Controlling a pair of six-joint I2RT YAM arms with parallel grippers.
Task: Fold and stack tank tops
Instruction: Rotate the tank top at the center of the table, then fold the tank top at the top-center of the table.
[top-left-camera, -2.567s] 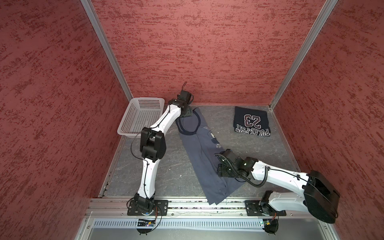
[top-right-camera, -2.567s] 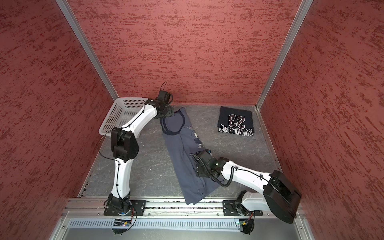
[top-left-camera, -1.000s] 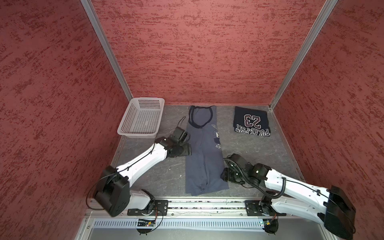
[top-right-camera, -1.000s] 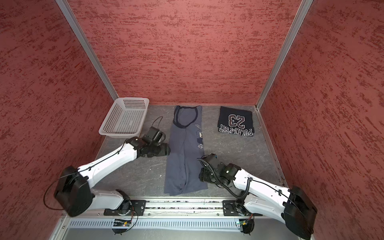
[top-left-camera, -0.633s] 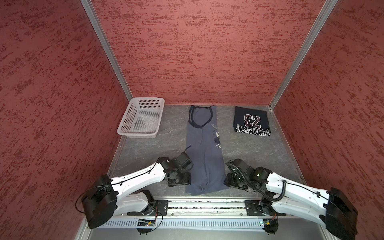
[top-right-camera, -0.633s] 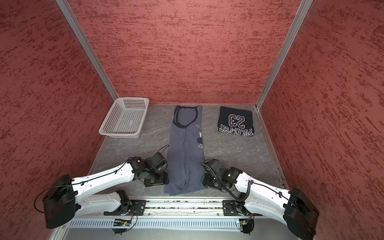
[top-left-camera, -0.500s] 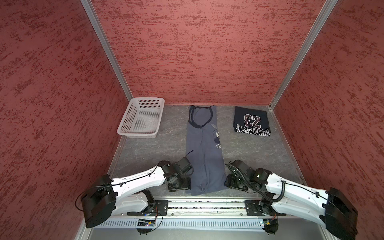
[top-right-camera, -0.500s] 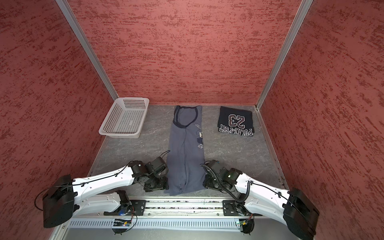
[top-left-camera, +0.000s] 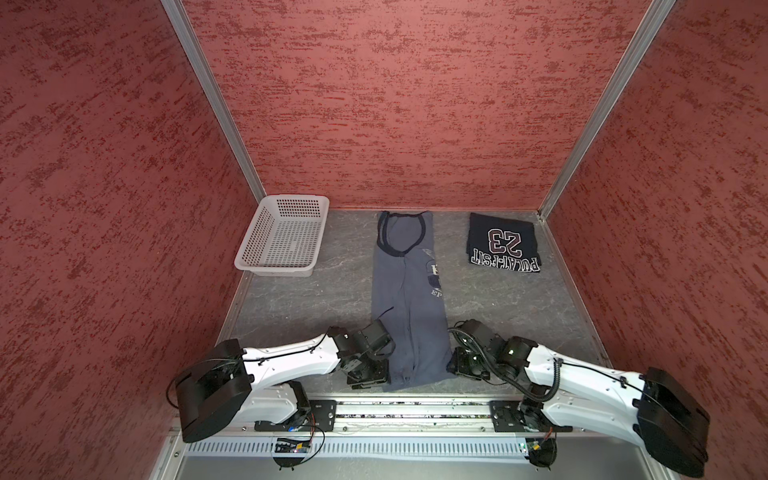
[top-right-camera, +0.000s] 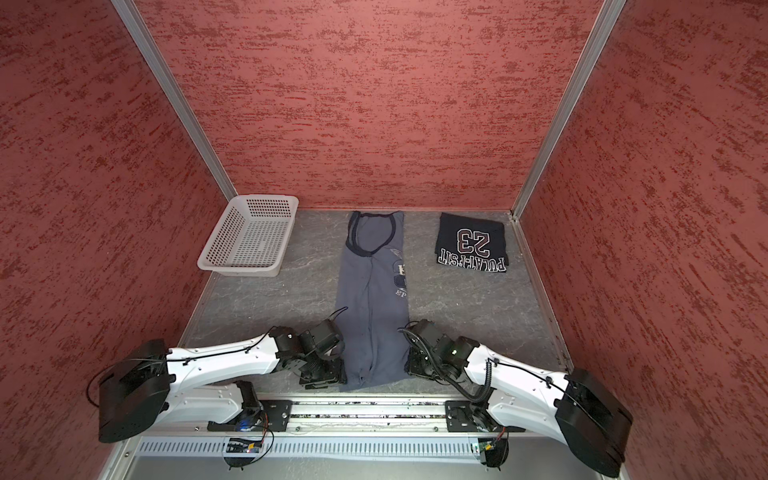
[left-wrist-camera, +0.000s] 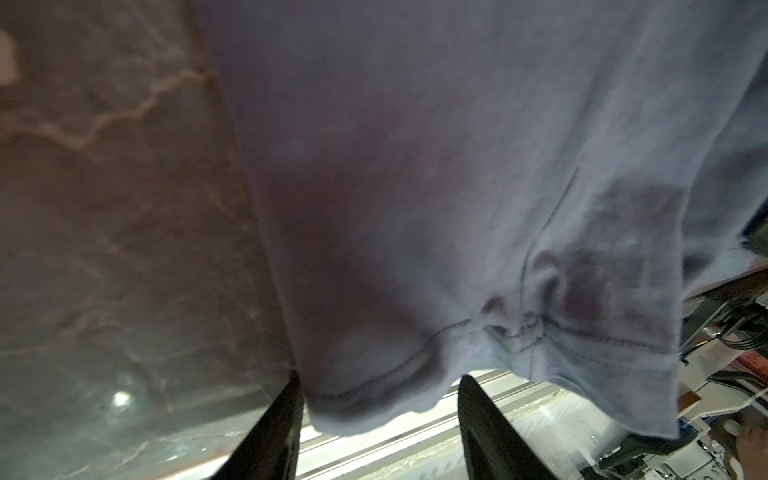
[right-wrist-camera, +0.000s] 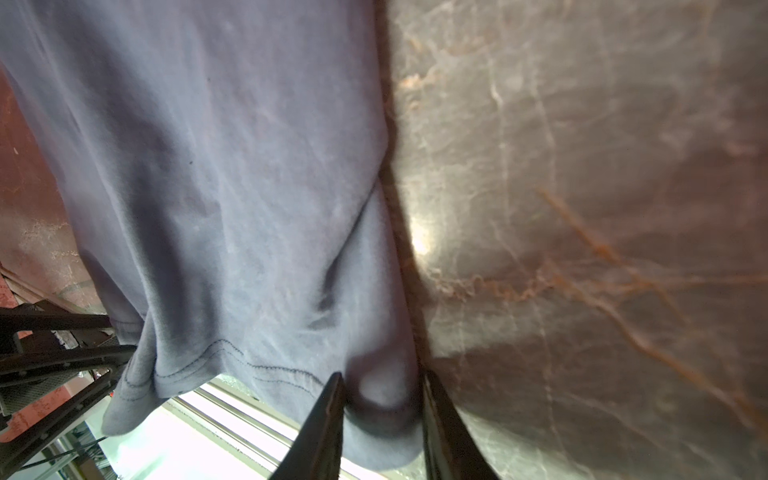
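Right wrist: tank top (right-wrist-camera: 216, 187) corner between jaws.

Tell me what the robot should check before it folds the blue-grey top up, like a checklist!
1. Blue-grey tank top lies in a long flat strip: ok.
2. Its near hem corner sits between left jaws: ok.
3. Left jaws shut on hem: not ok, gap shows.
4. Right jaws shut on hem: cannot tell.
5. Navy tank top folded, clear of the strip: ok.
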